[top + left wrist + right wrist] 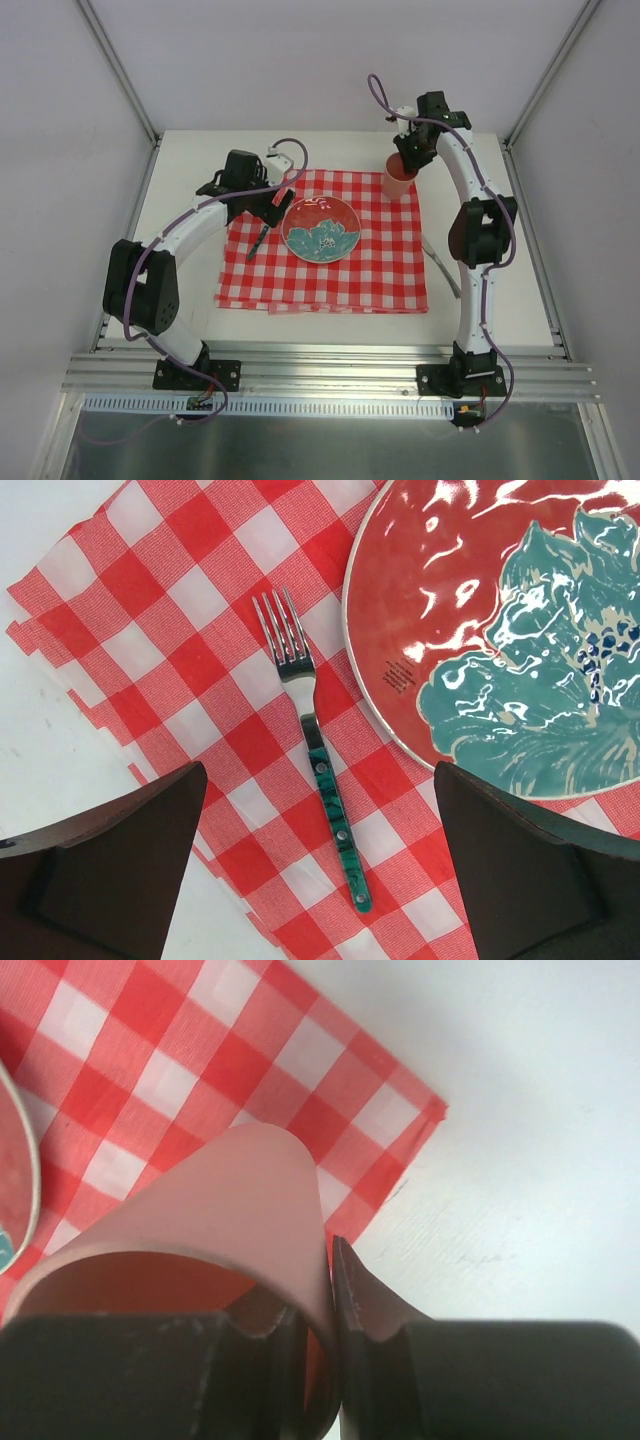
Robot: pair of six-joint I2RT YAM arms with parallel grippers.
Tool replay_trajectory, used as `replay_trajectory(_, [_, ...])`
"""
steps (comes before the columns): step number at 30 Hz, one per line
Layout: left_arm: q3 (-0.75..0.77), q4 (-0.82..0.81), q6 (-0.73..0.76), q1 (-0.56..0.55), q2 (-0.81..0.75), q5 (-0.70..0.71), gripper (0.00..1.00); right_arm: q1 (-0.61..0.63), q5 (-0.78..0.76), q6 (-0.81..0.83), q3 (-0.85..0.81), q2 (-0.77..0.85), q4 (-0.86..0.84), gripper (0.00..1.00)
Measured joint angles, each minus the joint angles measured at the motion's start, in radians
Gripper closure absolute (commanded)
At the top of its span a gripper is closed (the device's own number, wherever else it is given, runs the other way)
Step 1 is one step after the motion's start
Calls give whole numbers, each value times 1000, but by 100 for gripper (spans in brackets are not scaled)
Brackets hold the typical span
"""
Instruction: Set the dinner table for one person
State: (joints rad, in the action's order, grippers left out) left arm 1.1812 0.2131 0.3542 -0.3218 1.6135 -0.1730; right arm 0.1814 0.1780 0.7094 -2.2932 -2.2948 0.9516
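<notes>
An off-white desk (330, 150) fills the walled cell, its aluminium rail (330, 365) nearest. A red-and-white checked cloth (390, 270) lies across the middle of the desk, with a silver utensil (441, 266) just beside its right edge. On the cloth, a green-handled fork (318, 770) lies left of a red plate (321, 228). The left pincer (320, 780) hangs over the fork, spread wide. At the cloth's far right corner, the right pincer (330, 1300) pinches a pink cup (230, 1200) by its wall.
</notes>
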Motion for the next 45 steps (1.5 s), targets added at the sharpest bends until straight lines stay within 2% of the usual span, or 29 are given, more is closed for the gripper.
replay_trajectory(6, [0,0,1,-5,0,4,1,0,-47,10,-43,-31,-58,100])
replay_trajectory(19, [0,0,5,-39,0,25,1,1,-63,16,-46,-89,-74,98])
replay_trajectory(22, [0,0,6,-46,0,27,1,1,-69,6,-46,-91,-79,49])
replay_trajectory(23, [0,0,6,-46,0,27,1,1,-73,0,-46,-91,-84,22])
replay_trajectory(25, [0,-1,9,-51,0,27,1,2,-88,-1,-46,-91,-93,2])
replay_trajectory(38, [0,-6,22,-59,0,29,1,5,-100,-37,-45,-44,-159,0])
replay_trajectory(41, [0,-10,21,-61,0,37,1,2,-90,-45,13,54,-178,0])
replay_trajectory(45, [0,-21,21,-65,0,72,1,-28,-22,-47,255,349,-221,1])
